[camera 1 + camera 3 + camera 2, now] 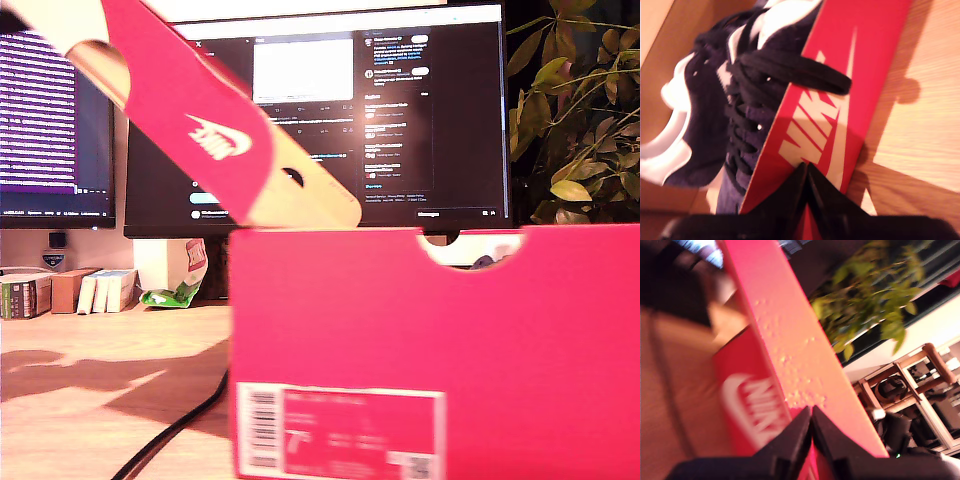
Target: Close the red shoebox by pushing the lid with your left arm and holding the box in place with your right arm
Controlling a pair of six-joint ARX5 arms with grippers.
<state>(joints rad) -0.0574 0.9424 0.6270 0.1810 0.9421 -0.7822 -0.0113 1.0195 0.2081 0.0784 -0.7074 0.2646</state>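
Red shoebox (430, 340) on wooden surface (90, 390), lid (200, 110) raised, tilted. My first claw (811, 412) closed, tips against lid. My second claw (805, 167) closed at box wall; dark shoes (735, 105) inside.

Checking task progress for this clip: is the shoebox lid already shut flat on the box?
No. In the exterior view the lid stands tilted up above the red shoebox, open.
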